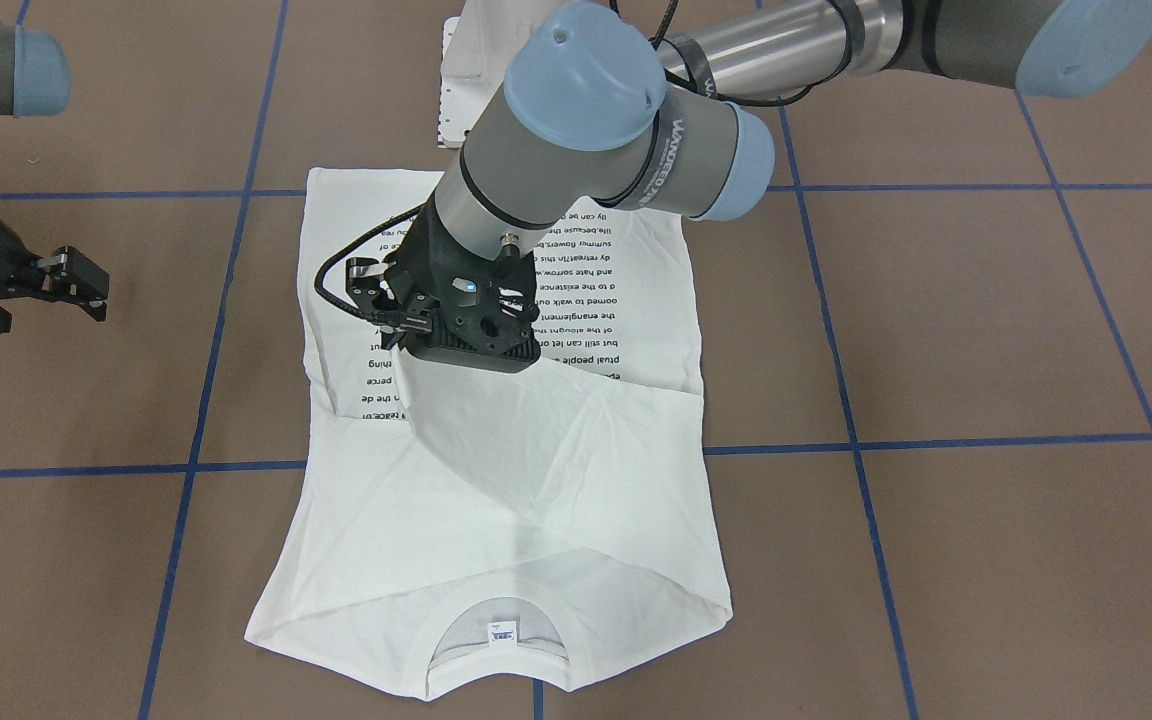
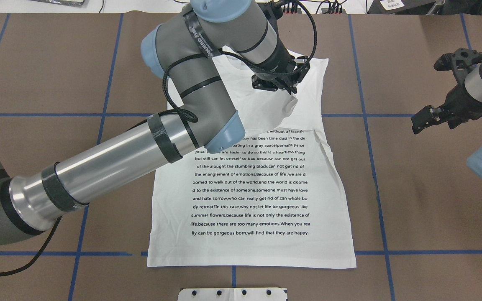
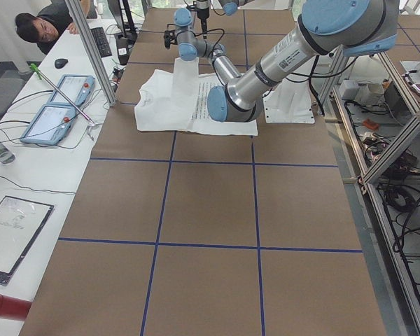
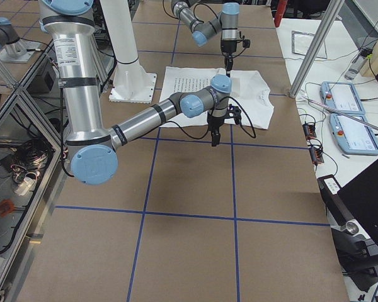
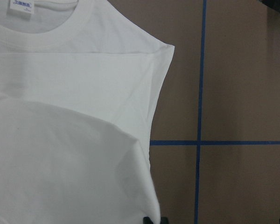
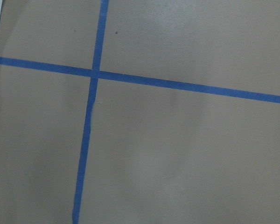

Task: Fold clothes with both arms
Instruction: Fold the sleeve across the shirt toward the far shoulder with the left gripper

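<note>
The white shirt (image 1: 536, 480) lies flat on the brown table, printed text (image 2: 249, 190) facing up and the ribbed collar (image 1: 501, 600) with its label at the end far from the robot. My left gripper (image 2: 283, 85) hangs over the collar half, shut on a pinch of the shirt's cloth, which rises from the shirt in a peak (image 3: 185, 70). The left wrist view looks down on the collar (image 5: 84, 35) and a shoulder edge. My right gripper (image 2: 427, 119) hovers over bare table beside the shirt, open and holding nothing. The right wrist view shows only table, tape and a sliver of the shirt.
The white pedestal base (image 1: 456, 90) stands at the hem end of the shirt. Blue tape lines (image 2: 366, 167) cross the brown table. A person (image 3: 45, 24) sits at a side bench with two tablets (image 3: 56, 105) and aluminium posts (image 3: 91, 49).
</note>
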You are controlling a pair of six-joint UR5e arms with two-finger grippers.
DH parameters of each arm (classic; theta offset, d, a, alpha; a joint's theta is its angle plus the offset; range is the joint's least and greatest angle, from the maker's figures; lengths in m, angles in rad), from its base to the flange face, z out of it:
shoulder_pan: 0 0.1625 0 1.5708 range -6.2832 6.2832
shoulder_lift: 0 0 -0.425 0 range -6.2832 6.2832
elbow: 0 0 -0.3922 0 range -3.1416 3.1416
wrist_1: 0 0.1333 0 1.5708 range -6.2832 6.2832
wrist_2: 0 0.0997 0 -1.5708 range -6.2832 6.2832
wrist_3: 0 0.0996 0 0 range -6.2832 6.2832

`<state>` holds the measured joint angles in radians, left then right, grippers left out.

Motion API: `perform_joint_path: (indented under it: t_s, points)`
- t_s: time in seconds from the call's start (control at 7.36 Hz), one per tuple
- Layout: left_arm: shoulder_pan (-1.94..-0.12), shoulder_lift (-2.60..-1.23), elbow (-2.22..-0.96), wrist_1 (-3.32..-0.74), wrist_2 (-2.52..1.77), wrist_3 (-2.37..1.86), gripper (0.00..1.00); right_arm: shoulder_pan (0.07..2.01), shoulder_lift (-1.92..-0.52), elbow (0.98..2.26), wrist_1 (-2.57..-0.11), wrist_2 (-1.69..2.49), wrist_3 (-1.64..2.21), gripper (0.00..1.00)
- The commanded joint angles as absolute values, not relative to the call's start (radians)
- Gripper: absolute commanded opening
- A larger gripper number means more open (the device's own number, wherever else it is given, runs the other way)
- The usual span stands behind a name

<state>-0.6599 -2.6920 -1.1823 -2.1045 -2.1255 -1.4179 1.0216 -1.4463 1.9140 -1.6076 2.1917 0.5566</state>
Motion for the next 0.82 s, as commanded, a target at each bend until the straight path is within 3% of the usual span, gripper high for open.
perform_joint_path:
  t_s: [0.0,0.14,0.27,0.41,0.68]
  points:
    - [-0.6,-2.694,-1.158,-2.109,-2.063,-1.417,0.0,1.022,-1.431,1.913,-1.608,2.194,0.56,1.0]
    - [-0.591,-2.694,-1.135,-2.134,-2.048,-1.417,0.0,1.022,-1.428,1.914,-1.608,2.194,0.56,1.0]
    - [-0.588,-2.697,-1.121,-2.154,-2.045,-1.417,0.7,1.022,-1.427,1.916,-1.608,2.194,0.56,1.0]
    - [-0.586,-2.707,-1.121,-2.173,-2.025,-1.417,1.0,1.022,-1.427,1.917,-1.606,2.197,0.56,1.0]
    - [-0.586,-2.712,-1.127,-2.175,-2.02,-1.407,1.0,1.02,-1.396,1.911,-1.601,2.204,0.56,1.0]
